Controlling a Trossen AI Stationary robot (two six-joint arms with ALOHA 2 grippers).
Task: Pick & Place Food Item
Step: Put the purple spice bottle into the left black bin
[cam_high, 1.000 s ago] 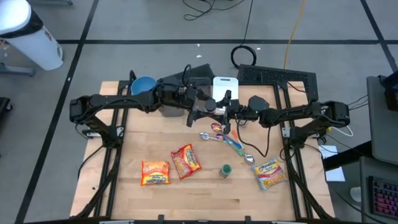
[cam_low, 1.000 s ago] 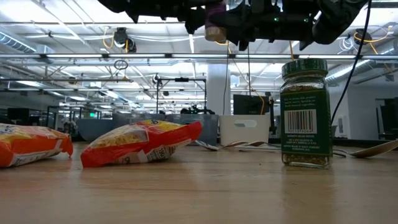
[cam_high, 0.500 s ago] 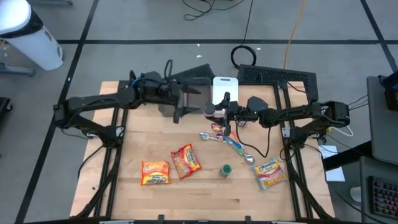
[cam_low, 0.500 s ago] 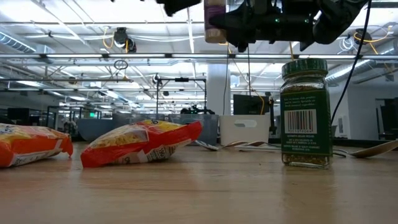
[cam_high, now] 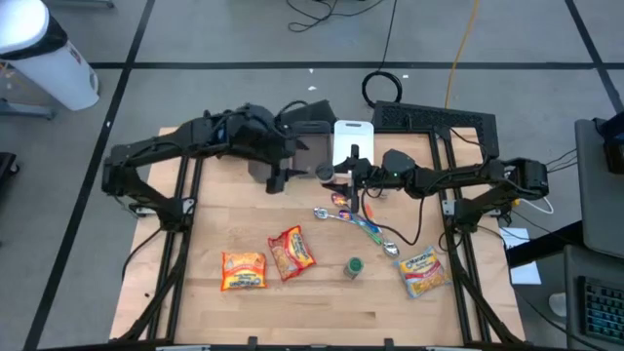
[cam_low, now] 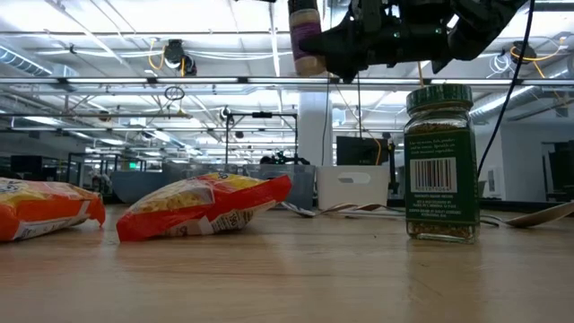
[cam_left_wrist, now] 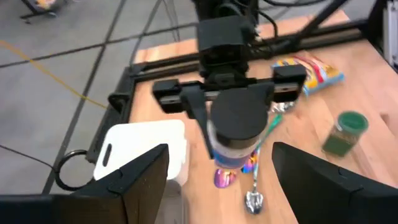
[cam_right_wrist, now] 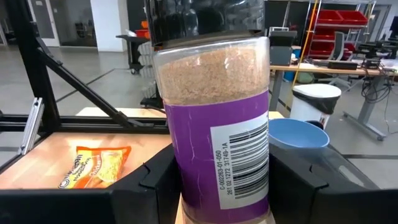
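Right gripper (cam_right_wrist: 214, 186) clamps a cylindrical purple-labelled jar (cam_right_wrist: 214, 118) — left gripper (cam_left_wrist: 217, 171) gapes empty.

Bare wood separates the green-lidded jar (cam_high: 354, 266) from the red noodle packet (cam_high: 292, 252).

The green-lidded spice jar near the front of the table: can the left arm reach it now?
Probably yes. The left gripper is open and holds nothing, and the green-lidded spice jar stands upright and apart from the noodle packets. The right gripper, holding the purple-labelled jar, hangs off that path.
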